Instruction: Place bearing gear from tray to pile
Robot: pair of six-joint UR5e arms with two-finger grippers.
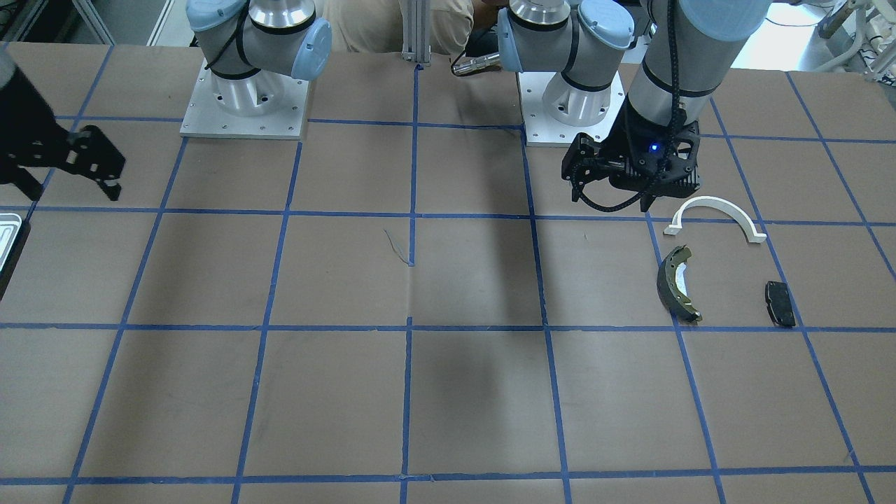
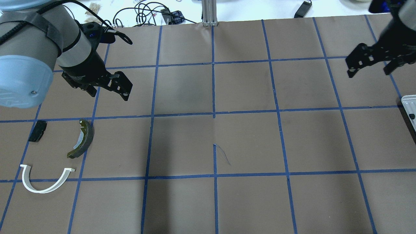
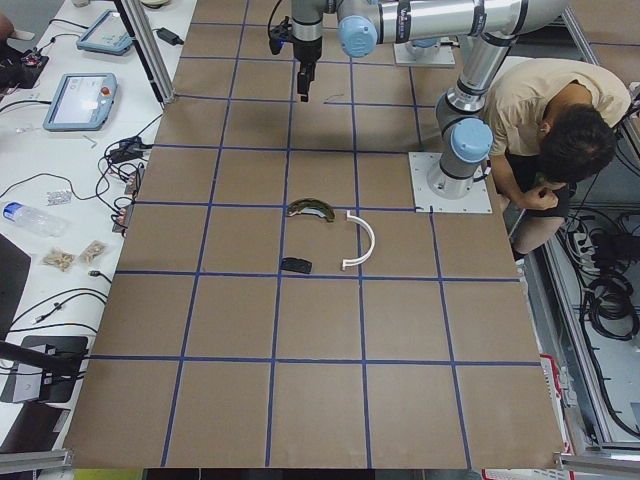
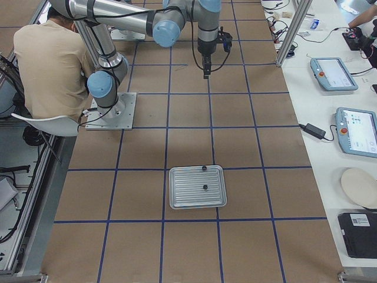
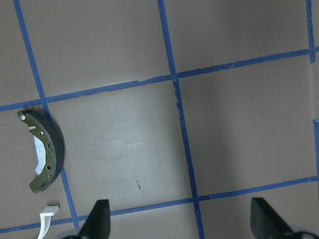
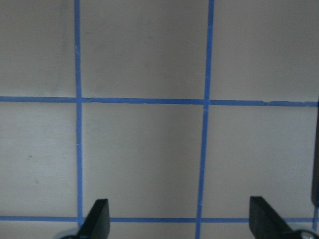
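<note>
Seen from overhead, a brown table [image 2: 247,139] is marked into squares with blue tape. The tray [image 4: 182,191], silvery with a ridged floor, lies at the table's 3 o'clock edge. In the right-side view two small dark parts [image 4: 204,188] sit on it, one by the far rim and one near the middle. They are too small to say which is the bearing gear.

The pile [image 1: 670,283] lies at about 8 o'clock, well apart from the tray. It is made up of a white half-ring [image 2: 42,191], a dark curved brake shoe [image 2: 87,139] at its 1 o'clock, and a small black pad [image 2: 38,131] at the shoe's 9 o'clock. None of the three touch.

The left gripper [image 5: 182,224] hangs above the table at about 10 o'clock, just beyond the pile, with its fingers spread wide and nothing between them. The right gripper [image 6: 180,219] hangs at 2 o'clock, just beyond the tray, its fingers also spread and empty over bare paper.

A person in a beige shirt [image 4: 50,65] sits behind the arm bases.
</note>
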